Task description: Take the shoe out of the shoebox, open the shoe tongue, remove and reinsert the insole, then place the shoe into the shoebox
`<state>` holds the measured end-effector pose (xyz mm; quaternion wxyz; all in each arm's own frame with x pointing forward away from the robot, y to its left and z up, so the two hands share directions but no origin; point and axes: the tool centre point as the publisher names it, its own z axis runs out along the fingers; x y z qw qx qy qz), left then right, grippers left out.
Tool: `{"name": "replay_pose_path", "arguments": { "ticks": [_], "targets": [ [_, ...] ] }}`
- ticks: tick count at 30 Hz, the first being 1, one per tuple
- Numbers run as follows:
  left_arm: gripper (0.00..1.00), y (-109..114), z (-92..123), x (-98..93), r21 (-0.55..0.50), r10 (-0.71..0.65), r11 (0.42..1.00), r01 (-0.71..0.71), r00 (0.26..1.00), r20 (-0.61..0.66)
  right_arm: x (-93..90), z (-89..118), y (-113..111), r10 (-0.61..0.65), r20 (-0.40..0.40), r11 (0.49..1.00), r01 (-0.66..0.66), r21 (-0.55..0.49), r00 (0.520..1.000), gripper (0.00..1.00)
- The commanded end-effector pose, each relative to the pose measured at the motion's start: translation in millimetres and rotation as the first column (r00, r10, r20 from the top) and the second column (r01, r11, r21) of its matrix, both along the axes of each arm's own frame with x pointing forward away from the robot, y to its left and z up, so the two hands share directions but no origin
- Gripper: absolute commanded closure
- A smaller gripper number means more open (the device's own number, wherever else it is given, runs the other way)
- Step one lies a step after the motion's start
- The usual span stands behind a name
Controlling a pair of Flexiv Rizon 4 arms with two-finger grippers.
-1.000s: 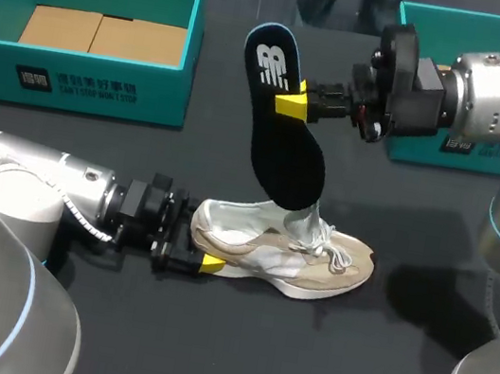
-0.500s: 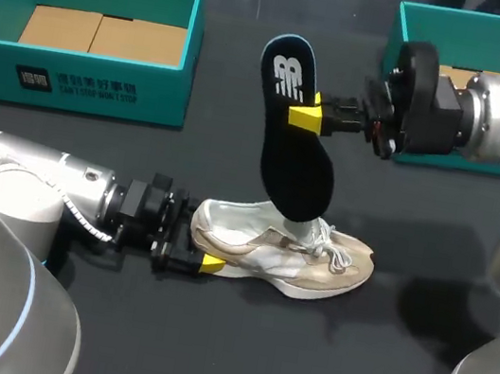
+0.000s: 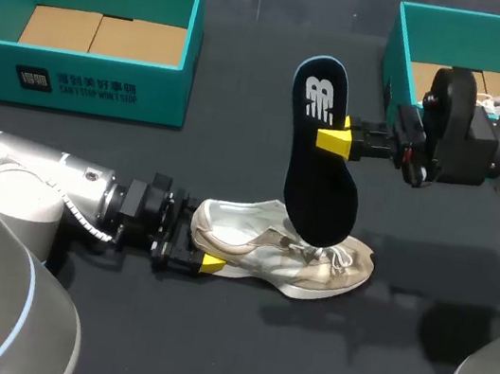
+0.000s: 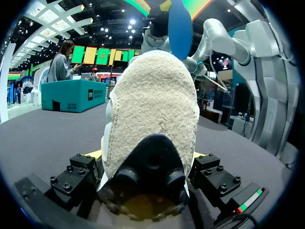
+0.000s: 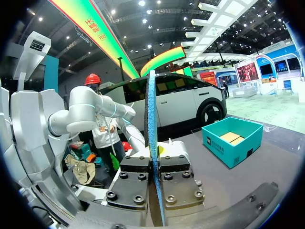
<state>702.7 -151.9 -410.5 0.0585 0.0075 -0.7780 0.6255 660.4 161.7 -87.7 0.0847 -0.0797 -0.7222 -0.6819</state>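
Right claw (image 3: 331,140) clamps insole (image 3: 322,185), 12 o'clock of shoe (image 3: 286,256); left claw (image 3: 200,246) grips the shoe. Risk: insole tip could miss the opening and buckle.

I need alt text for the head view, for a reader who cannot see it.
The right tool holds a black insole nearly upright over a white shoe, whose heel the left tool grips. The left shoebox and right shoebox, both teal, stand behind.

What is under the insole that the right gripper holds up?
The shoe lies on the table under the insole, its heel in the left gripper. The insole's lower end hides part of the shoe's laces and tongue.
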Motion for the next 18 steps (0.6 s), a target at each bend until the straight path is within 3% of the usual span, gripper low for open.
{"name": "replay_pose_path", "arguments": {
  "ticks": [1,10,18],
  "targets": [
    [1.0,-1,-3,0.6,0.0,0.001,1.0,-0.001,1.0,0.0,-3.8,-3,0,-0.006,-0.001,1.0,0.006,0.008,1.0,1.0],
    [1.0,-1,-3,0.6,0.0,0.001,1.0,-0.001,1.0,0.0,-23.1,-9,-2,-0.013,-0.019,1.0,0.014,0.014,1.0,1.0],
    [1.0,-1,-3,0.6,0.0,0.001,1.0,-0.001,1.0,0.0,-25.1,-9,-3,-0.02,-0.019,1.0,0.021,0.014,1.0,1.0]
  ]
}}
